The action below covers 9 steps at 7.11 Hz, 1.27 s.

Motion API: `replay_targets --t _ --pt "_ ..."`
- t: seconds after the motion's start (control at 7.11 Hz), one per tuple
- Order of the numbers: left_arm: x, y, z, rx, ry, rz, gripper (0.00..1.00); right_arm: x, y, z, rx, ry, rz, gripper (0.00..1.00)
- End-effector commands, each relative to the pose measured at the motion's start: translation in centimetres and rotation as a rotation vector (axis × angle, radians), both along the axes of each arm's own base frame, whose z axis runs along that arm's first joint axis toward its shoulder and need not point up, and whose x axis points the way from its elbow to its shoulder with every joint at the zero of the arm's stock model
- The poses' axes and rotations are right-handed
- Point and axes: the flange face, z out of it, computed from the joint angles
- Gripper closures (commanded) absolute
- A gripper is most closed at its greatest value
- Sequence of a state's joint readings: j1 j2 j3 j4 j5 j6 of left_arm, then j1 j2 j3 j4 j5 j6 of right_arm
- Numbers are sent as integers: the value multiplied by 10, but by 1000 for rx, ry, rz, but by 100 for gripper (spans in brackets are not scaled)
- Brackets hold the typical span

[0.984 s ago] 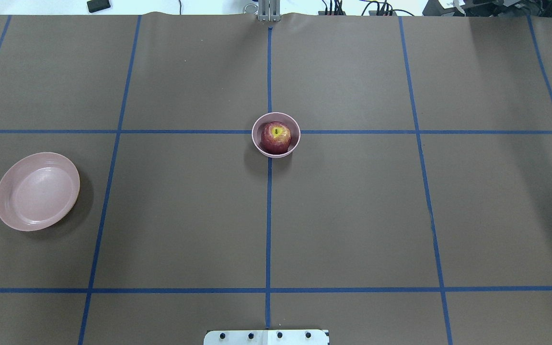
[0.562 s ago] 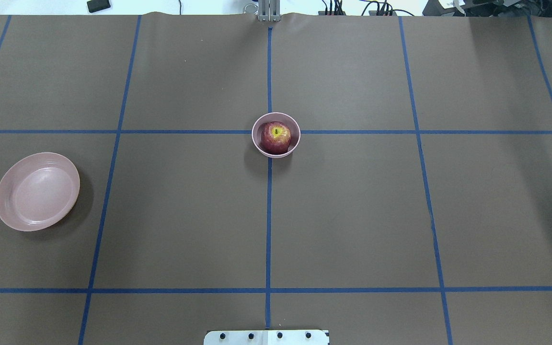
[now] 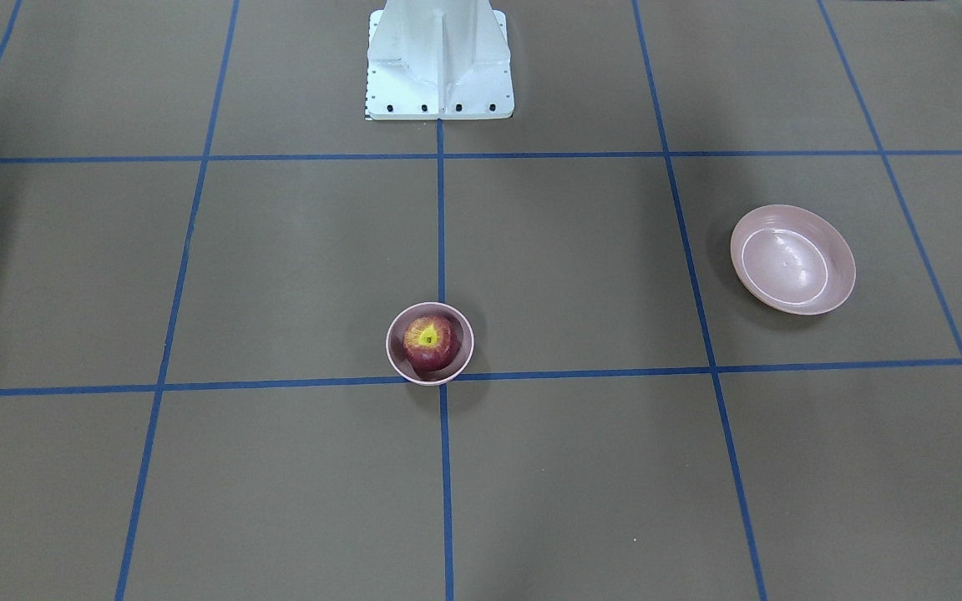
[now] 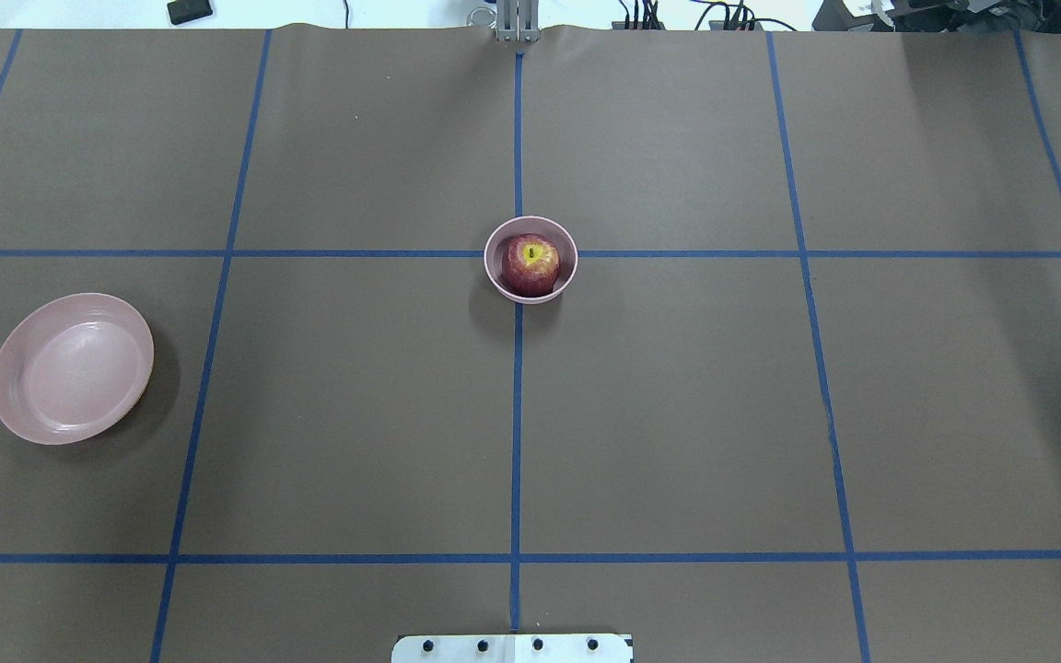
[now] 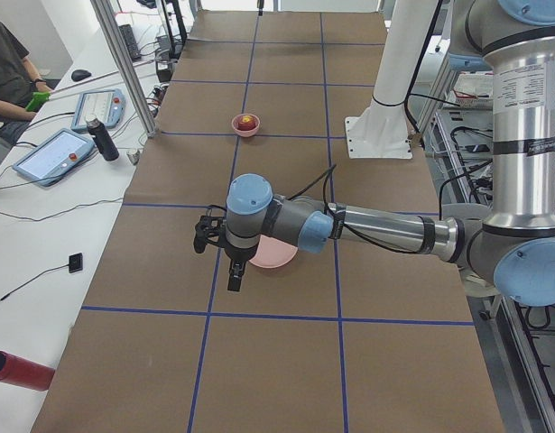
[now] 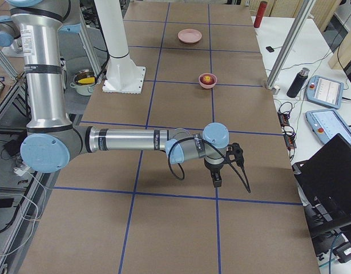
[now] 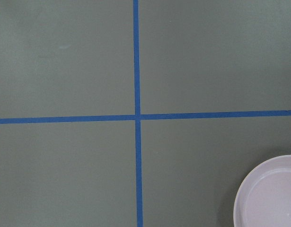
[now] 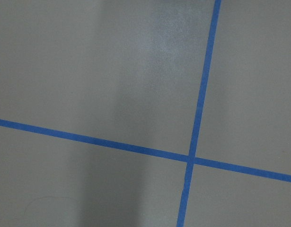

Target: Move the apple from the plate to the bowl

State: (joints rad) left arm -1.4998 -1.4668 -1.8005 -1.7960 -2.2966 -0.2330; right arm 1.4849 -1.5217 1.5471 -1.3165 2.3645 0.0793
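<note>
The dark red apple (image 4: 530,264) (image 3: 429,342) sits stem-up inside the small deep pink bowl (image 4: 570,262) (image 3: 465,342) at the table's middle. The wide pink plate (image 4: 73,367) (image 3: 792,260) is bare at the robot's left; its edge also shows in the left wrist view (image 7: 270,194). Neither gripper appears in the overhead or front view. The left gripper (image 5: 225,262) hangs above the table beside the plate (image 5: 275,255). The right gripper (image 6: 218,178) hangs over bare table, far from the bowl (image 6: 208,80). I cannot tell if either is open or shut.
The white robot base (image 3: 437,58) stands at the table's near-robot edge. Blue tape lines grid the brown table. A side bench holds tablets (image 5: 56,155), a dark bottle (image 5: 98,138) and a red cylinder (image 5: 20,372); a person (image 5: 11,72) sits there.
</note>
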Motion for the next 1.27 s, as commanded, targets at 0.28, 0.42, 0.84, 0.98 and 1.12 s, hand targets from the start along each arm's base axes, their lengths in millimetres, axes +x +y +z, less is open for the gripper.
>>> replay_targets --t 0.28,0.42,0.84,0.98,1.12 --pt "0 0 -4 51 5 4 2 1 7 -21 30 -39 -5 0" --pt "1 -2 -9 63 4 5 2 1 1 -23 27 -38 -4 0" --pt "1 -3 -12 95 5 4 2 0 0 -24 28 -40 -7 0" --pt "1 -3 -11 91 5 3 2 0 0 -23 30 -38 -9 0" --pt "1 -3 -7 87 2 6 2 0 0 -24 39 -30 -12 0"
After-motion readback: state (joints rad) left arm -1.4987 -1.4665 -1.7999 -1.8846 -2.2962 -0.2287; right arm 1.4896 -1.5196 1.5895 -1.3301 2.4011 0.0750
